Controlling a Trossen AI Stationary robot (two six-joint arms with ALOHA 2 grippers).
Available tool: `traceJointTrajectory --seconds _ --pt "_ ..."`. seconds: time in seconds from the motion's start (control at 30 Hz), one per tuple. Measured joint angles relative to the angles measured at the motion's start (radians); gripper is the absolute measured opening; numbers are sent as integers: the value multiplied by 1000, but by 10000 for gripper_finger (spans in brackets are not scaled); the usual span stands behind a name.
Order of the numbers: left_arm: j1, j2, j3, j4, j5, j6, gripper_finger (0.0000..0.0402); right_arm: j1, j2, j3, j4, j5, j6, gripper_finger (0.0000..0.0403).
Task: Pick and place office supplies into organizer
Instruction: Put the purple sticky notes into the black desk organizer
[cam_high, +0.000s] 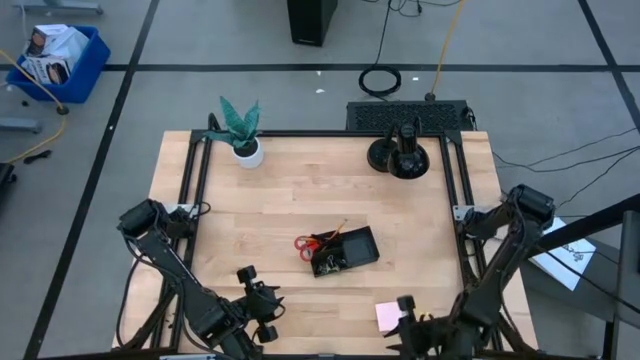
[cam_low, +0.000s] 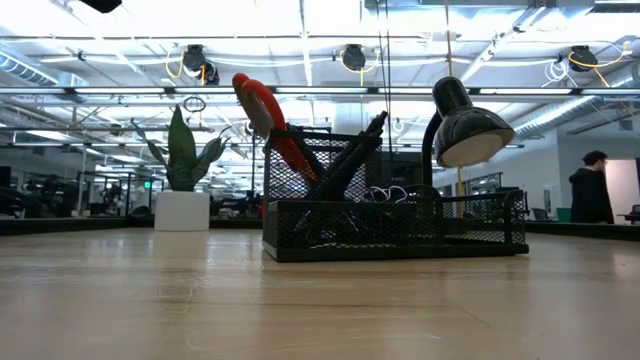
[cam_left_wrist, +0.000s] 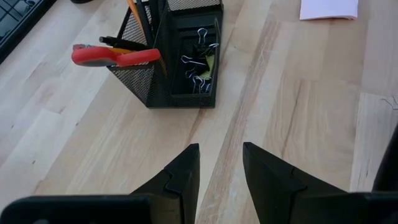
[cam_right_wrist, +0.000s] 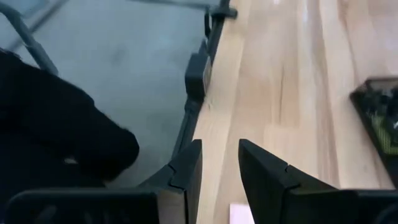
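Inspection finds one supply outside the organizer: the pink sticky-note pad lies flat on the table near the front edge, on my right-hand side. My right gripper sits just beside that pad, almost over it, while my left gripper hangs well apart from it across the front of the table, so the right arm is plainly the nearer. From the right wrist, only a sliver of the pad shows, low between my fingers, which stand a little apart and hold nothing; the pad lies just under and ahead of them. The pad is roughly square, so no long axis governs the approach; the thin edge lying flat on the wood is, in my judgement, the difficulty. My left fingers likewise stand slightly apart and empty, pointing toward the organizer, which lies ahead of them near the middle of the table. The scissors stand in its tall section with pencils and pens; clips and a yellow-green piece sit in a low compartment. Most of the pad is cut off in the right wrist view, and I cannot tell which compartment remains free for it.
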Motion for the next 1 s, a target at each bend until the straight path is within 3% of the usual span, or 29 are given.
traceJointTrajectory --seconds 0.5,0.63,1.0 --pt "0 0 0 1 -1 23 127 17 241 211 -350 -159 363 96" --pt "0 0 0 1 -1 25 127 5 238 196 -360 -224 481 96" --pt "0 0 0 1 -1 27 127 5 237 173 -309 -245 476 96"
